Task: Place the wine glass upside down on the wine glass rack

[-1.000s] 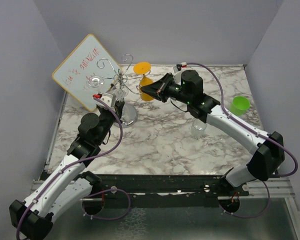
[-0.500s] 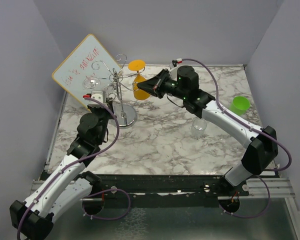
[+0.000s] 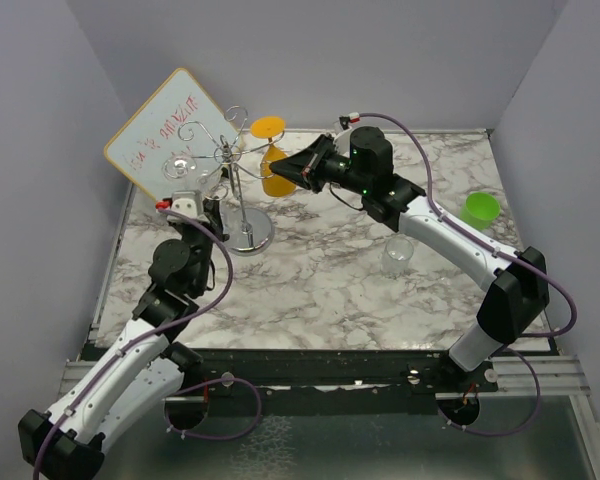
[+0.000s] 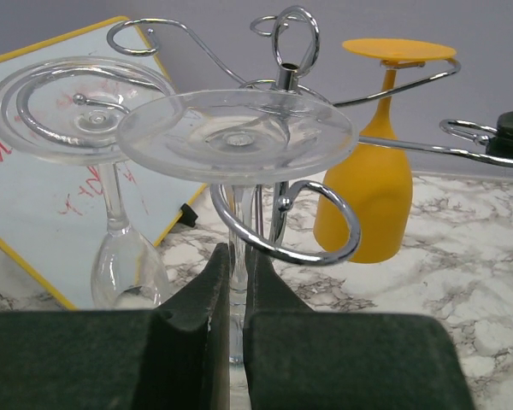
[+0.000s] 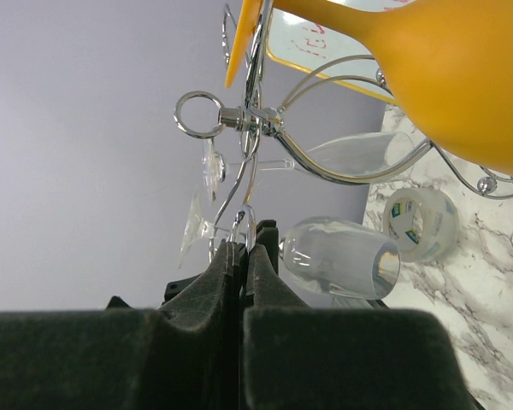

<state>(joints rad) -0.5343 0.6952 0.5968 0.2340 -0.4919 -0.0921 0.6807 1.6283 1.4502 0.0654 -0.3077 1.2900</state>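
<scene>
Both arms and the wine glass rack [image 4: 325,254] have shifted left. Your left gripper [image 4: 235,260] clamps the stem of the inverted wine glass [image 4: 237,137], inside a rack hook; your right gripper [image 5: 242,248] pinches a rack wire. Only release seems left.

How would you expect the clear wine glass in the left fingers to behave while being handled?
Probably fragile: the wine glass looks like thin clear glass on a narrow stem. Likely slippery too, since the left fingers pinch only that smooth stem. It may pivot if knocked against the wine glass rack.
</scene>
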